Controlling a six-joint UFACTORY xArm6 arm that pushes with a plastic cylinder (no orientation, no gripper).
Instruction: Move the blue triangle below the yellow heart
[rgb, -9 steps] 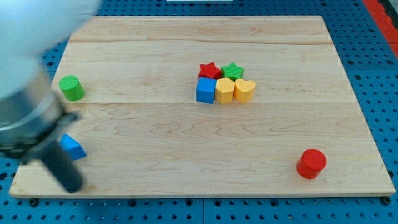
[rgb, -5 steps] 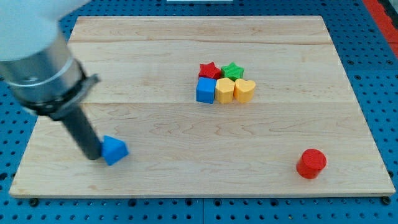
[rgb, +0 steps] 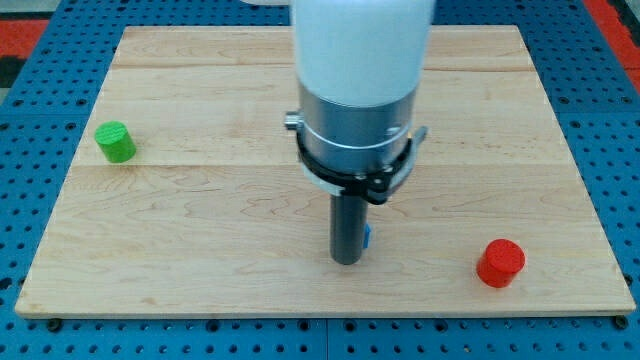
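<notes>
Blue triangle: you see only a small blue sliver of the block (rgb: 367, 237) at the right edge of the dark rod, so you cannot confirm its shape; it sits low on the board, near the middle.
My tip: the rod's lower end (rgb: 346, 261) rests on the light wooden board (rgb: 200, 200), touching or just beside that blue sliver on its left.
Pincer: you have none to judge here; the arm ends in a plain rod.
Yellow heart: hidden from you behind the arm's wide grey and white body (rgb: 360, 90).
Green cylinder: a small green block (rgb: 115, 141) stands near the view's left edge, well apart from my tip.
Red cylinder: a small red block (rgb: 500, 263) stands at the view's lower right, apart from my tip.
</notes>
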